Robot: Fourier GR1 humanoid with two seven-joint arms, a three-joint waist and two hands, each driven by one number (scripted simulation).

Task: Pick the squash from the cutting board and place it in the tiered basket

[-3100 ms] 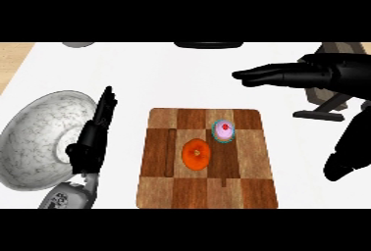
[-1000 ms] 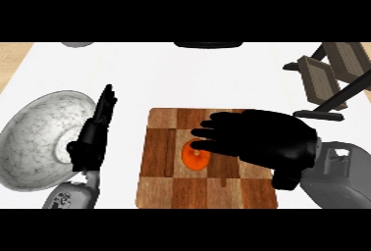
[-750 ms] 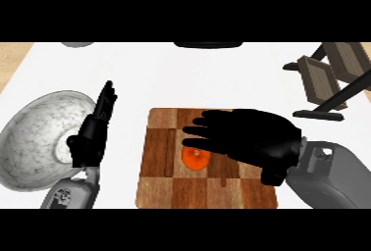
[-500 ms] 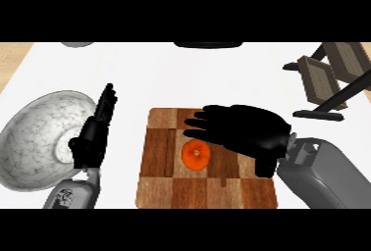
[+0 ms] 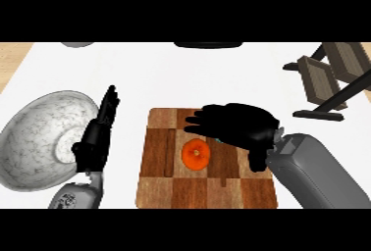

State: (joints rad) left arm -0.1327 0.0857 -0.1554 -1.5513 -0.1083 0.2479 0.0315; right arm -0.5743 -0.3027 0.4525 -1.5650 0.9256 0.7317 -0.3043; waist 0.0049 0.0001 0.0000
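Note:
The orange squash [image 5: 194,153] lies on the wooden cutting board [image 5: 210,188], left of its middle. My right hand [image 5: 235,125] hovers open over the board's far half, just behind and right of the squash, fingers pointing left and apart from it. It hides most of a small pink-and-teal item, of which only a teal sliver [image 5: 218,141] shows. My left hand [image 5: 98,135] rests open, fingers up, between the bowl and the board's left edge. The dark wooden tiered basket [image 5: 326,78] stands at the far right.
A large marbled grey bowl [image 5: 39,137] sits at the left, close to my left hand. Two dark objects [image 5: 208,45] poke in at the counter's far edge. White counter lies between the board and the basket.
My right hand came in from the far right over the board, covering part of the squash, then shifted slightly toward the far side, so the squash now shows fully. The left hand has stayed still.

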